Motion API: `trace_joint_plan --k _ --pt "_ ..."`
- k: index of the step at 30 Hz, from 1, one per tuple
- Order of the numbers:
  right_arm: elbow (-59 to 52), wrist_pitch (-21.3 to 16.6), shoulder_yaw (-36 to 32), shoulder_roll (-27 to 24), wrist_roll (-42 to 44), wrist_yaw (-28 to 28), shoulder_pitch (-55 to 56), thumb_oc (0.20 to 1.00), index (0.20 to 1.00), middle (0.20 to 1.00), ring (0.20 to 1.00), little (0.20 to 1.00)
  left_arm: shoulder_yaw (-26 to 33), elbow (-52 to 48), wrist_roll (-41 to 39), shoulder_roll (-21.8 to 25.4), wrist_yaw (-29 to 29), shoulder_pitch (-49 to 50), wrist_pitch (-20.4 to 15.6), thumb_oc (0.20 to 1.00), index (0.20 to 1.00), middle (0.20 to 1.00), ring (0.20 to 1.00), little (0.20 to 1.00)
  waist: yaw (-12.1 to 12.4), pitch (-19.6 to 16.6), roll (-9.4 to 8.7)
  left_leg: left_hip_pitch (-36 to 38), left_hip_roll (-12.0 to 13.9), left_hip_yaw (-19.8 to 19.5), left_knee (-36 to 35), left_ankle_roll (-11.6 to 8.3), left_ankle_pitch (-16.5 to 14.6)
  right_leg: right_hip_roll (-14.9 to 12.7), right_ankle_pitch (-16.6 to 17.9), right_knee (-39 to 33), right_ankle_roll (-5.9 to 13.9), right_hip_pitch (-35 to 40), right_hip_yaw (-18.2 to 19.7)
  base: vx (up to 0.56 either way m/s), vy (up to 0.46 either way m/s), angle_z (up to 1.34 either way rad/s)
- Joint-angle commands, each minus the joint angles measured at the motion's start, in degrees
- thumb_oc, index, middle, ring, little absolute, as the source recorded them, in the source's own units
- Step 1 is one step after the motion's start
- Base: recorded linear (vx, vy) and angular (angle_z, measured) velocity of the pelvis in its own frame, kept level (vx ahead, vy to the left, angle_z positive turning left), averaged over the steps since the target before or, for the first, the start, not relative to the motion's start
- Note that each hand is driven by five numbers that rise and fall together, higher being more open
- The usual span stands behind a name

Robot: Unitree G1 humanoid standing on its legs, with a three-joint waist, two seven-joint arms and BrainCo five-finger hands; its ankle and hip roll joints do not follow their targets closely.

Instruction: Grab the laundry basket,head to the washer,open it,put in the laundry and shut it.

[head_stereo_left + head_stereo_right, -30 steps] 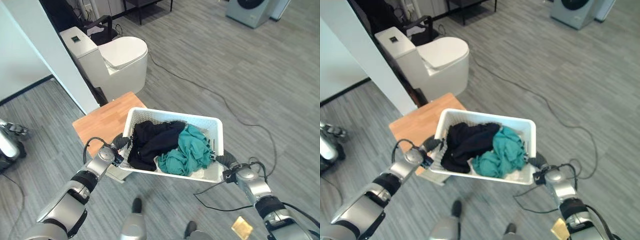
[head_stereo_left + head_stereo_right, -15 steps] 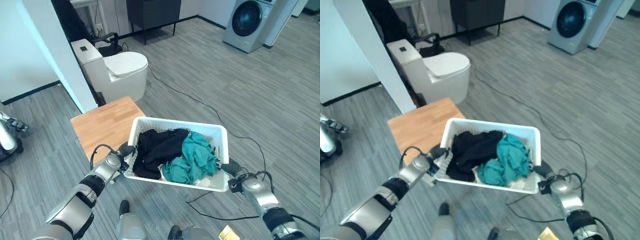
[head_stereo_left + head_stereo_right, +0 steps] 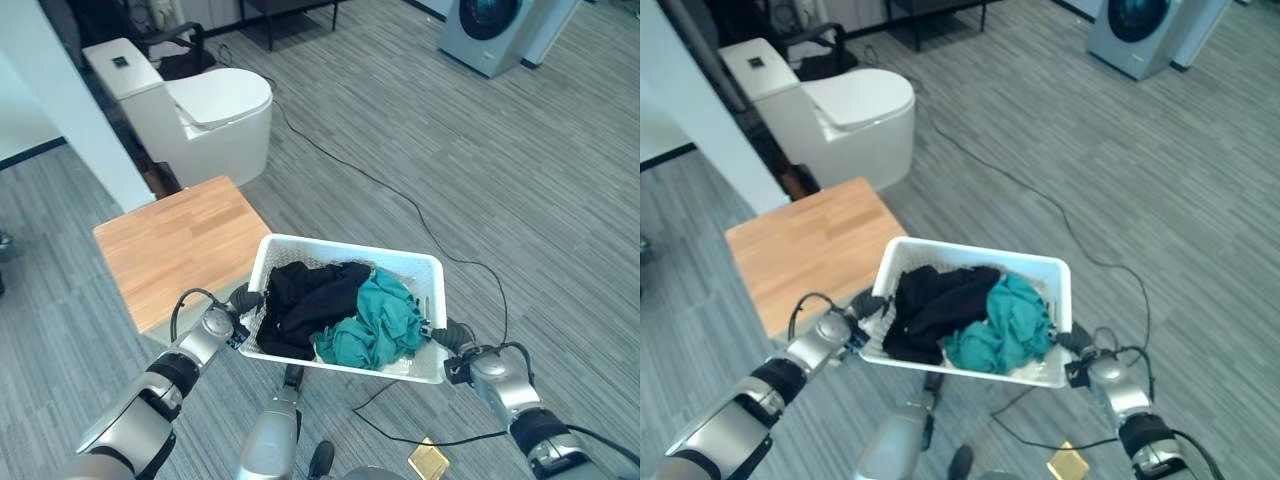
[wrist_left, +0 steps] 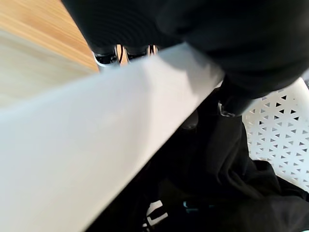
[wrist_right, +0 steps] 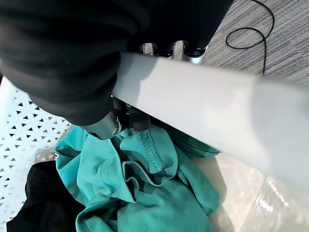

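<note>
Carrying step: basket at centre frame, clear of the worktop, black and teal laundry inside. Left robot hand curled over one end rim, right robot hand over the other. Next, probably: turn toward washer, upper right, keeping basket level.

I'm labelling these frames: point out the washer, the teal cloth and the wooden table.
washer (image 3: 484,32): left eye view, on its front panel beside the door.
teal cloth (image 3: 372,322): left eye view, middle of the bundle in the basket.
wooden table (image 3: 172,245): left eye view, bare middle of its top.
</note>
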Motion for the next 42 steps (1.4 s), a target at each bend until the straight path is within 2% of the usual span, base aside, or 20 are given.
trace_joint_plan --k 1,3,5,7,10,12,13,14,16,18,21,25,30,31,32,34,37,38,41,42 --pt "-4.44 -3.83 -4.2 -4.47 0.69 -1.29 0.46 0.2 0.2 0.2 0.2 0.2 6.54 -3.99 0.23 3.37 2.27 -4.16 -4.37 0.2 0.2 0.2 0.2 0.2 0.32 -5.4 -0.76 -0.94 0.67 3.17 4.63 3.67 -1.76 -5.09 -4.49 6.77 7.13 0.81 0.33 0.41 0.17 -0.24" --pt "-5.03 -3.76 -5.09 -4.01 0.13 -1.03 1.36 0.2 0.2 0.2 0.2 0.2 6.89 -5.42 0.38 3.32 2.35 -3.13 -4.11 0.2 0.2 0.2 0.2 0.2 0.53 -6.15 -2.37 0.31 -0.56 5.48 6.73 5.52 -5.48 -7.84 -1.89 13.14 9.44 -0.45 -0.17 0.46 0.205 -0.12" --pt "-5.31 -3.47 -5.49 -3.8 -0.77 -1.01 1.15 0.2 0.2 0.2 0.2 0.2 6.66 -6.21 0.42 3.52 2.37 -2.52 -4.04 0.2 0.2 0.2 0.2 0.2 -0.06 -6.17 -2.68 2.93 -1.8 5.97 6.04 7.19 -7.54 -10.28 5.38 23.19 12.61 -4.45 -0.57 0.38 0.207 -0.01" --pt "-6.13 -3.39 -6.12 -3.68 -1.23 -1.24 1.18 0.2 0.2 0.2 0.2 0.2 6.74 -6.62 0.57 3.35 2.54 -2.06 -3.7 0.2 0.2 0.2 0.2 0.2 -1.64 -5.66 -1.84 5.69 -2.4 5.51 5.25 8.62 -8.93 -11.19 12.15 33.44 14.09 -8.64 0.41 0.35 0.178 0.15" --pt "-7.01 -3.16 -6.34 -3.75 -2.13 -1.09 0.68 0.2 0.2 0.2 0.2 0.2 7.09 -6.45 0.68 3.21 2.93 -2.22 -3.49 0.2 0.2 0.2 0.2 0.2 -3.99 -4.64 1.05 11.1 -1.67 4.46 3.0 9.69 -10.2 -12.58 10.11 40.22 12.56 -17.13 -0.18 0.32 0.122 0.49" --pt "-7.15 -3.09 -6.48 -4.37 -2.34 -1.1 0.47 0.2 0.2 0.2 0.2 0.2 6.94 -5.93 0.47 3.0 2.69 -2.27 -3.55 0.2 0.2 0.2 0.2 0.2 -6.24 -3.88 2.24 14.62 -2.04 2.24 1.81 9.38 -11.08 -11.12 6.64 36.75 11.08 -21.94 0.64 0.3 0.014 0.46" --pt "-7.15 -3.08 -6.46 -4.39 -2.33 -1.1 0.45 0.2 0.2 0.2 0.2 0.2 6.97 -5.92 0.47 2.98 2.69 -2.28 -3.55 0.2 0.2 0.2 0.2 0.2 -6.33 -3.95 2.36 14.52 -1.92 2.13 1.74 9.34 -10.97 -10.99 6.84 36.48 11.01 -21.91 0.49 0.38 -0.087 0.51" --pt "-7.74 -2.94 -7.52 -5.22 -2.1 -1.09 1.18 0.2 0.2 0.2 0.2 0.2 7.06 -5.55 0.96 3.18 2.42 -2.25 -3.57 0.2 0.2 0.2 0.2 0.2 -8.04 -4.07 2.5 16.57 -2.52 0.54 1.94 8.82 -12.7 -9.58 5.19 27.95 10.46 -23.69 2.59 0.39 -0.126 0.71" --pt "-8.09 -3.13 -8.13 -5.81 -1.48 -1.43 1.82 0.2 0.2 0.2 0.2 0.2 7.17 -4.39 1.72 2.43 2.72 -2.69 -3.57 0.2 0.2 0.2 0.2 0.2 -9.62 -3.94 2.7 19.47 -2.93 -1.33 2.41 7.96 -15.81 -9.34 7.97 13.67 11.07 -25.45 5.75 0.52 -0.165 0.71" --pt "-8.79 -2.82 -9.07 -6.06 -1.4 -1.39 2.46 0.2 0.2 0.2 0.2 0.2 7.43 -3.28 2.63 1.7 2.74 -2.66 -3.6 0.2 0.2 0.2 0.2 0.2 -10.83 -4.04 2.69 22.4 -3.42 -2.72 2.56 7.45 -18.01 -10.23 12.34 6.14 12.59 -28.79 8.0 0.48 -0.129 0.62" --pt "-8.47 -2.76 -9.03 -5.72 -1.59 -1.24 2.5 0.2 0.2 0.2 0.2 0.2 7.58 -2.28 3.8 1.28 2.76 -2.54 -3.8 0.2 0.2 0.2 0.2 0.2 -11.72 -3.92 4.04 26.4 -2.55 -3.68 2.98 6.64 -20.39 -11.59 15.09 0.72 14.11 -30.09 4.22 0.39 -0.105 0.4" --pt "-8.0 -2.51 -8.9 -5.37 -2.05 -1.04 2.83 0.2 0.2 0.2 0.2 0.2 7.59 -1.51 4.66 1.31 2.01 -1.87 -3.49 0.2 0.2 0.2 0.2 0.2 -12.9 -6.3 4.24 31.65 -0.89 -3.89 3.05 4.84 -21.45 -12.6 18.24 2.43 13.85 -27.73 0.13 0.56 -0.241 0.59" --pt "-9.22 -2.27 -7.98 -6.13 -2.75 -0.87 2.92 0.2 0.2 0.2 0.2 0.2 8.67 -1.1 3.84 1.41 2.03 -0.51 -3.58 0.2 0.2 0.2 0.2 0.2 -13.97 -7.81 6.02 31.89 4.15 -2.63 10.2 2.45 -17.08 -8.93 15.65 8.66 11.23 -27.21 -1.08 0.48 -0.319 -0.01" --pt "-9.44 -2.5 -6.76 -5.65 -1.79 -1.39 2.1 0.2 0.2 0.2 0.2 0.2 9.31 -0.92 2.65 1.93 2.62 0.05 -3.19 0.2 0.2 0.2 0.2 0.2 -12.91 -6.99 5.08 23.14 7.01 -1.75 30.77 2.23 -5.78 -6.84 11.84 8.86 7.43 -23.23 -1.49 0.36 -0.37 -0.13" --pt "-9.42 -2.51 -6.76 -5.63 -1.78 -1.4 2.07 0.2 0.2 0.2 0.2 0.2 9.31 -0.94 2.65 1.96 2.62 0.04 -3.18 0.2 0.2 0.2 0.2 0.2 -12.99 -7.0 5.2 22.69 7.16 -1.94 31.44 2.15 -6.04 -6.71 11.87 8.89 7.36 -23.34 -1.62 0.49 -0.507 -0.27" --pt "-9.73 -2.78 -6.42 -5.95 -1.31 -1.96 1.74 0.2 0.2 0.2 0.2 0.2 9.97 -1.62 1.68 2.54 2.98 0.42 -3.21 0.2 0.2 0.2 0.2 0.2 -11.51 -5.39 4.03 17.32 7.47 -2.21 40.23 2.66 -2.87 -5.35 9.68 8.29 5.39 -20.53 -0.68 0.23 -0.285 -0.35" --pt "-9.25 -2.62 -6.07 -6.57 -1.51 -2.96 1.2 0.2 0.2 0.2 0.2 0.2 9.62 -2.07 0.84 2.45 3.37 -1.0 -3.18 0.2 0.2 0.2 0.2 0.2 -8.97 -2.94 2.41 7.73 6.26 -1.5 45.37 4.02 -6.82 -4.74 7.7 7.62 4.38 -17.09 0.71 0.22 -0.201 -0.3" --pt "-9.06 -2.62 -5.94 -6.51 -1.46 -3.06 1.35 0.2 0.2 0.2 0.2 0.2 9.71 -1.96 0.78 2.18 3.48 -1.23 -3.19 0.2 0.2 0.2 0.2 0.2 -7.97 -2.32 2.24 4.82 5.18 -0.87 43.16 4.15 -8.81 -4.38 7.0 7.33 4.33 -15.58 1.03 0.27 -0.106 -0.19" --pt "-9.54 -2.73 -5.82 -5.84 -1.51 -2.84 2.32 0.2 0.2 0.2 0.2 0.2 10.16 -3.07 0.61 2.5 3.58 -0.88 -3.31 0.2 0.2 0.2 0.2 0.2 -5.67 -1.92 1.71 -0.61 2.42 -0.25 34.27 4.04 -9.02 -4.35 5.0 7.72 4.46 -12.52 1.78 0.31 -0.034 -0.12" --pt "-9.43 -2.84 -5.76 -5.54 -1.66 -2.74 2.35 0.2 0.2 0.2 0.2 0.2 10.46 -3.52 0.51 2.72 3.55 -0.58 -3.28 0.2 0.2 0.2 0.2 0.2 -4.67 -1.86 2.01 -0.71 1.52 -0.94 27.86 3.89 -9.12 -3.89 4.15 8.1 4.62 -11.53 2.06 0.22 0.014 -0.3"
